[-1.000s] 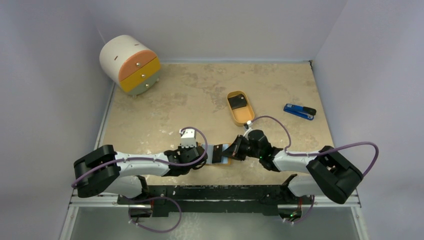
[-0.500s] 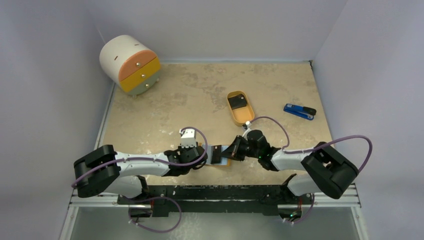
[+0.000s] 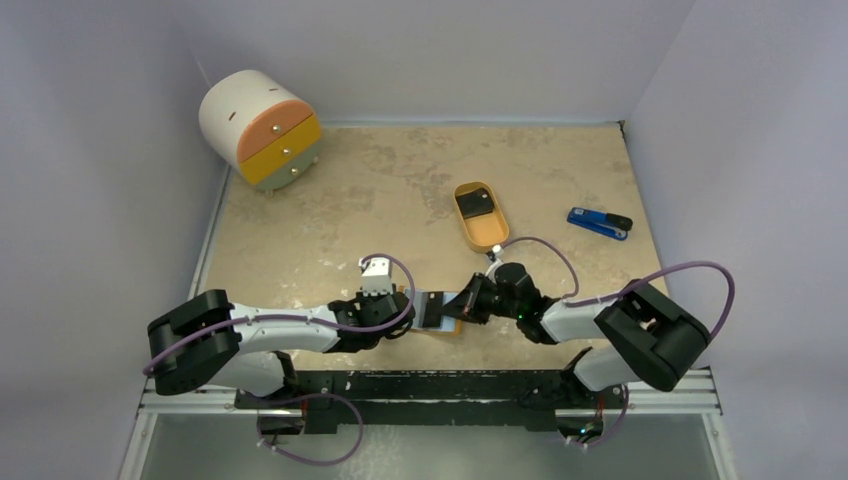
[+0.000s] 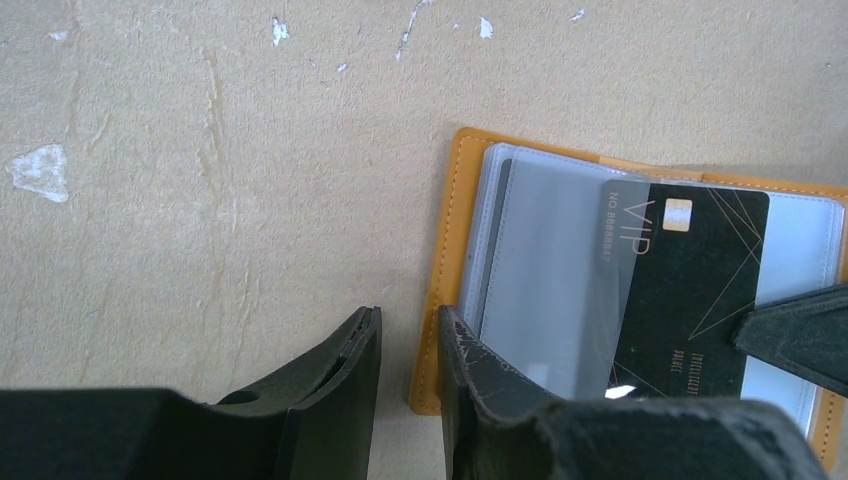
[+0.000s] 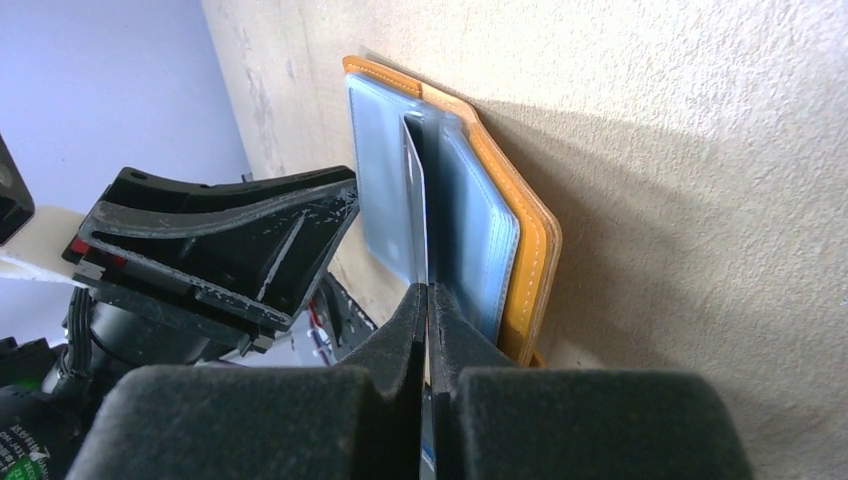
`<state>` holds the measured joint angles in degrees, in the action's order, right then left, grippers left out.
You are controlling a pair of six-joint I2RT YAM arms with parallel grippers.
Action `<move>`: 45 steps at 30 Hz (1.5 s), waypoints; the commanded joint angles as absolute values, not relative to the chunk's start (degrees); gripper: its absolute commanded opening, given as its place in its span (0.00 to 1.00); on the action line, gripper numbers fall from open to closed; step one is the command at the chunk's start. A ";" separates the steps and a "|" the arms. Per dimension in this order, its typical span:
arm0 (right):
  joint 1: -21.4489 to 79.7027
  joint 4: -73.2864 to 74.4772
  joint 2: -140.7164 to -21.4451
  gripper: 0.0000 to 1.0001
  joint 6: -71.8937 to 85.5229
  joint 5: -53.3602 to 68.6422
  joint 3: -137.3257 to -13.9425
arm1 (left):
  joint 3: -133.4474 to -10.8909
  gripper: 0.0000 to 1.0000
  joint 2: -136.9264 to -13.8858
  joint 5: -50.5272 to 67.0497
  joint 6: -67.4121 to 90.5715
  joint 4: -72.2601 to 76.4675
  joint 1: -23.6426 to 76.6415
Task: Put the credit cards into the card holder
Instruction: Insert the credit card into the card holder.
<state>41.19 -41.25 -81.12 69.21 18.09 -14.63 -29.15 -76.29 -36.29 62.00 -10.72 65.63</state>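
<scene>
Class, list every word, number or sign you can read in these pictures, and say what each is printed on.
"VIP": on the thin black credit card, one end under a clear sleeve of the open orange-tan leather card holder.
"NO." followed by a row of digits: same card, beside "VIP"; the digits are too small to read.
Two small pale words at the card's other end: too blurred to read.
Nothing else shows readable text.

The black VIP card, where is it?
Left wrist view, right side: the black card, pinched by the right hand, is partly slid into the open card holder.
</scene>
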 commanded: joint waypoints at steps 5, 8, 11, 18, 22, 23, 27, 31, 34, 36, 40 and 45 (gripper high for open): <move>41.31 -46.82 -84.63 0.00 69.61 18.91 -16.93 | -27.91 0.27 -77.35 -32.72 62.75 -9.07 65.31; 41.31 -47.60 -85.82 0.00 69.96 19.33 -17.51 | -27.86 0.27 -77.15 -32.54 62.75 -8.97 65.36; 41.35 -48.07 -86.50 0.00 70.04 19.73 -17.88 | -27.64 0.27 -76.71 -32.46 62.89 -8.96 65.32; 41.64 -47.03 -88.23 0.00 68.35 22.46 -20.93 | -27.73 0.27 -76.55 -32.51 62.69 -8.70 65.32; 41.73 -42.63 -86.93 0.07 66.17 23.30 -22.58 | -28.29 0.27 -76.59 -32.58 62.52 -8.85 65.33; 41.75 -41.66 -86.35 0.12 65.63 23.25 -22.79 | -28.35 0.27 -76.61 -32.58 62.49 -8.87 65.31; 41.74 -37.00 -84.55 0.27 63.55 22.62 -23.94 | -28.40 0.27 -76.56 -32.54 62.51 -8.71 65.33; 41.75 -34.45 -85.08 0.32 62.21 22.67 -25.49 | -28.46 0.27 -76.76 -32.56 62.41 -8.34 65.31; 41.79 -33.39 -85.87 0.33 61.41 22.91 -26.64 | -28.83 0.27 -77.07 -32.60 62.15 -8.24 65.31; 41.90 -32.43 -86.48 0.33 60.73 23.01 -27.64 | -28.95 0.27 -77.07 -32.59 62.06 -8.05 65.37; 42.38 -31.98 -87.99 0.33 60.26 23.35 -29.00 | -29.17 0.27 -76.84 -32.61 61.88 -7.75 65.34; 42.93 -32.28 -89.90 0.33 60.39 23.68 -30.08 | -29.24 0.27 -76.89 -32.43 61.70 -6.99 65.35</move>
<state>42.15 -31.90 -89.08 61.43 22.11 -27.59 -28.80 -76.29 -34.57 61.95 -8.19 65.47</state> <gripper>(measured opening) 0.332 0.271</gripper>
